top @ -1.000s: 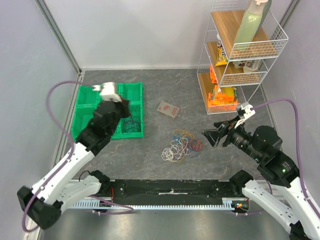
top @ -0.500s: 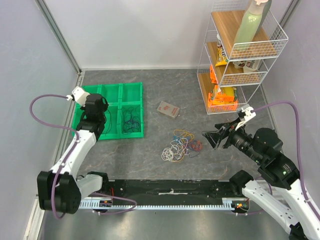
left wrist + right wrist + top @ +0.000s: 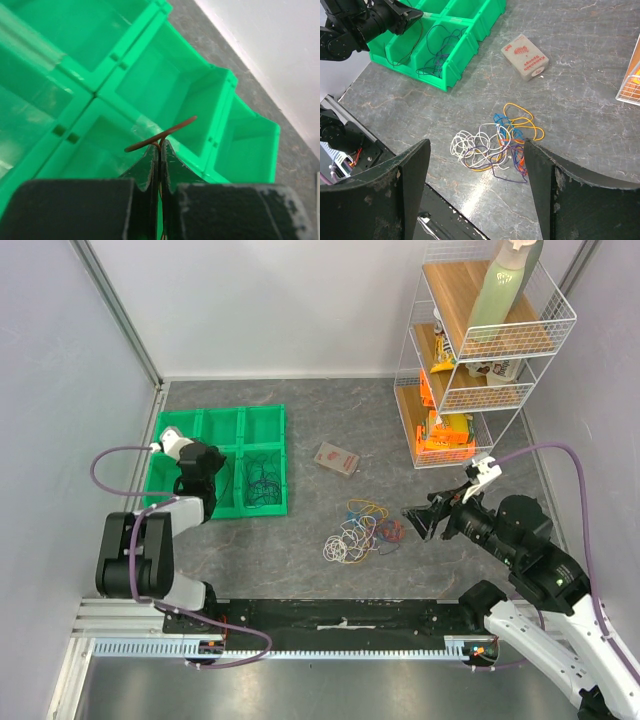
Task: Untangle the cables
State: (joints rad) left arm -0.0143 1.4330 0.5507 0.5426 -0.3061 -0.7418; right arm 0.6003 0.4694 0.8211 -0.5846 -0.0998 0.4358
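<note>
Left fingers (image 3: 160,150) are pinched tight on one thin brown wire (image 3: 165,135), with the green six-bin tray (image 3: 200,95) right beneath them and dark loops (image 3: 262,482) in one bin. One small box (image 3: 336,458) lies on the counter (image 3: 300,545). Right fingers (image 3: 416,521) are spread wide, with one heap of cables (image 3: 492,145) just ahead. One wire rack (image 3: 455,295) stands beyond.

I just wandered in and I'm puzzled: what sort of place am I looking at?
Probably a robot test cell rather than a home: a grey walled-in table, a green sorting tray, a wire shelf holding snack packs, and a loose pile of cables.
</note>
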